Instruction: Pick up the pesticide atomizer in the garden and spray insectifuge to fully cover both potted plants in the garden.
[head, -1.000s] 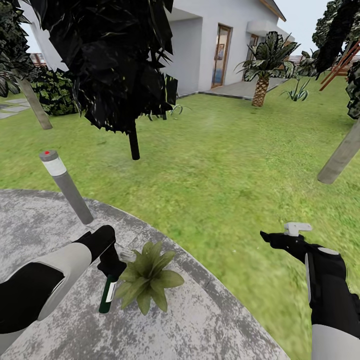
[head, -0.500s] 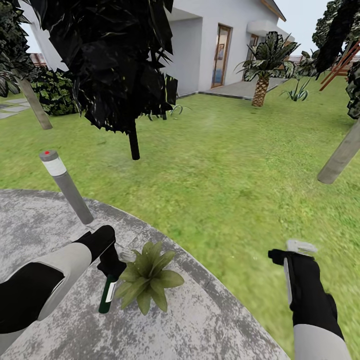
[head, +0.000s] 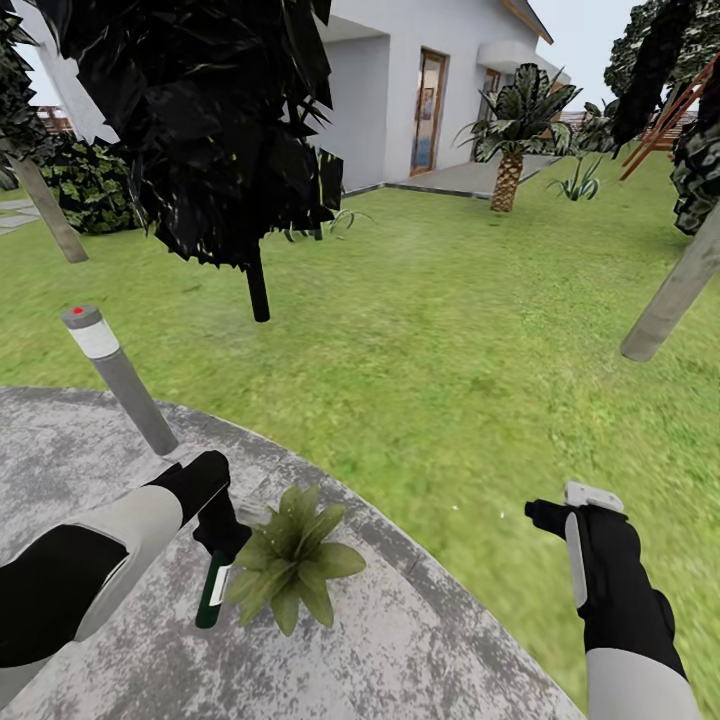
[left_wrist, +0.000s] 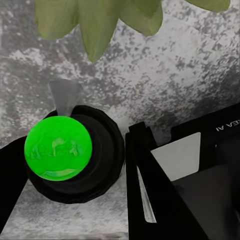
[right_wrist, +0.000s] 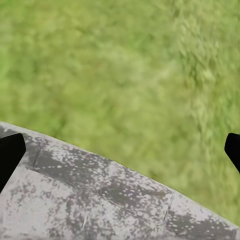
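Left gripper (head: 222, 535), black, at the end of a white and black arm, is clamped around the upper part of the pesticide atomizer (head: 212, 592). That dark green bottle with a white label hangs upright just above the mottled grey patio (head: 420, 640), close beside the left-side leaves of a potted plant (head: 292, 566). In the left wrist view the bottle (left_wrist: 75, 157) sits between the dark fingers (left_wrist: 155, 200), with a bright green sphere (left_wrist: 58, 147) over it and pale leaves (left_wrist: 100, 25) just beyond.

Right gripper (head: 548, 516) hangs over the lawn (head: 440, 330) beside the patio edge. The right wrist view shows its two fingertips (right_wrist: 10, 152) set wide apart with nothing between them.

Farther off, a grey bollard lamp (head: 118, 378) with a red dot leans at the patio rim. Beyond it stand a dark-leaved tree (head: 200, 120), a palm (head: 508, 130) and a white house (head: 420, 90).

Risks, as a judgement: the bottle sits so close to the rosette that the spray may wet only the nearest leaves and leave the far side dry. A careless swing could knock the plant over. The grip looks high on the neck, so the bottle could twist or slip. A second potted plant cannot be made out, so it may get missed.
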